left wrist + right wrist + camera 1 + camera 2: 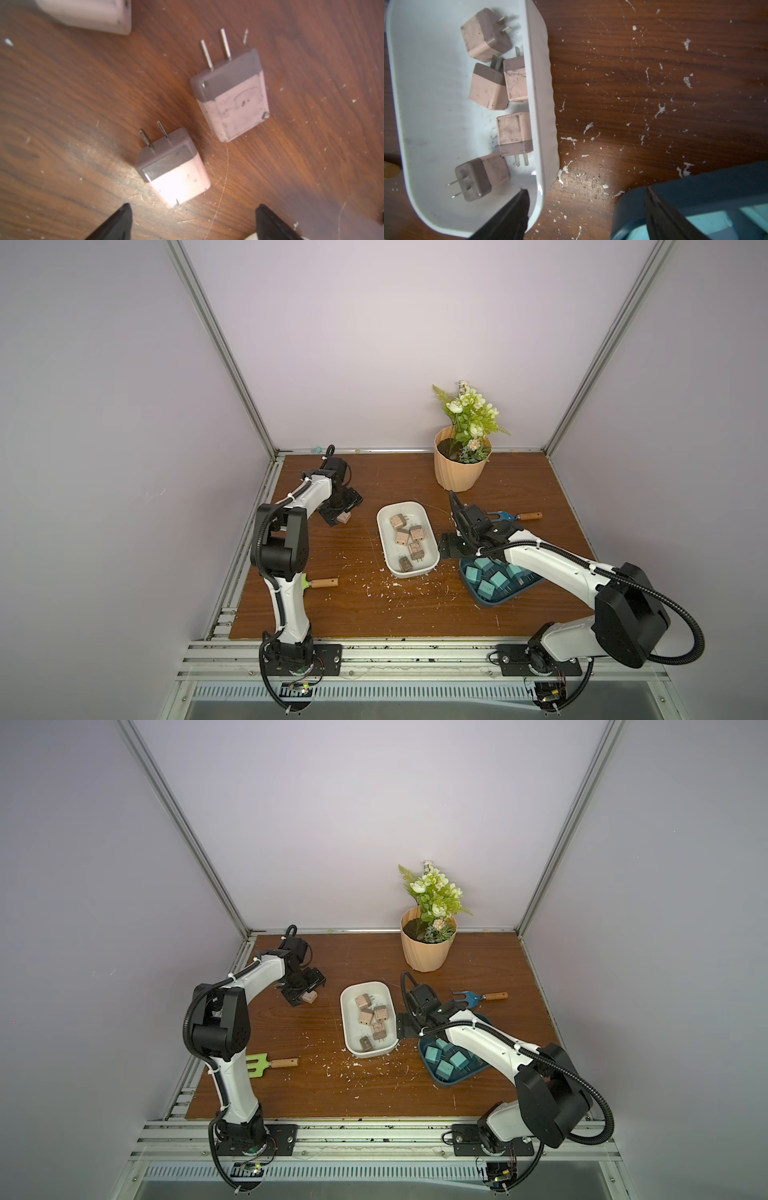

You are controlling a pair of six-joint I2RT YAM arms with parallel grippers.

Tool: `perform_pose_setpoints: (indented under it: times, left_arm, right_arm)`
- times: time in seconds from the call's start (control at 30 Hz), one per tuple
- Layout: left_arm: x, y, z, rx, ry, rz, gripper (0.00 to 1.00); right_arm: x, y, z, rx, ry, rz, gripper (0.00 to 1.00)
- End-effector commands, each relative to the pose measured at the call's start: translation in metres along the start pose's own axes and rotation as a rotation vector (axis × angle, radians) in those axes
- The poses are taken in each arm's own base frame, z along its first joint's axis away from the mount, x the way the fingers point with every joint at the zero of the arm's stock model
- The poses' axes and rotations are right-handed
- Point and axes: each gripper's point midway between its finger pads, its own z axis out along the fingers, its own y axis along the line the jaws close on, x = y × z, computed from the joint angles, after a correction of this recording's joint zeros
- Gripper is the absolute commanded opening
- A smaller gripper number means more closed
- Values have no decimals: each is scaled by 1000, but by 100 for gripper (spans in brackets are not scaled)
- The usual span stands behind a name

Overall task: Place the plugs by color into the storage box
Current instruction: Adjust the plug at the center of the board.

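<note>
Sorting looks mostly done. In both top views the white tub (pixel 388 556) holds five tan plugs (pixel 402 537), and the teal tub (pixel 490 602) holds a heap of teal plugs (pixel 492 578), partly hidden under the right arm. Stray plugs lie on the table (pixel 374 614) just beside the left gripper (pixel 334 516).

The left wrist view shows that claw spread wide and empty above a nearer tan plug (pixel 173 172), with a farther tan plug (pixel 230 97) beside it. A blurred pink shape (pixel 89 14) may be a third.

In the right wrist view the right gripper (pixel 585 189) hangs wide open, holding nothing, between the two tubs. The table's tan strays remain for the white tub
</note>
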Motion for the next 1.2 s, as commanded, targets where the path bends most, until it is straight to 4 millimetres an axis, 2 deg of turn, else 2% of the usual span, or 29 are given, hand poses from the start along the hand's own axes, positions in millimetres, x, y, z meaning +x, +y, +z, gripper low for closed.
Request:
perform_pose_setpoints:
  times: [0.0,0.27,0.43,0.5,0.6,0.77,0.83,0.87,1.17]
  left_arm:
    - [8,23,14,-60,34,-154,88]
    - [11,38,24,-103,30,-203,76]
    - [12,45,30,-121,31,-210,73]
    - [9,44,29,-120,21,-205,75]
    - [0,40,23,-110,-10,-195,84]
    - [-17,28,17,-68,-41,-183,89]
    - [-16,28,22,-76,-24,-179,89]
    - [-22,19,18,-52,-34,-177,89]
    - [-21,25,20,-72,-39,-217,88]
  right_arm:
    - [-13,5,-6,-13,-43,-1,89]
    - [-4,-1,-11,-11,-52,18,88]
    - [2,-7,-15,-6,-54,26,89]
    - [5,-10,-17,0,-57,31,89]
    - [9,-14,-20,2,-61,40,88]
    - [17,-18,-20,-2,-56,56,89]
    - [18,-18,-20,-3,-55,57,88]
    - [18,-18,-20,-5,-56,58,88]
    - [16,-17,-20,-4,-61,63,89]
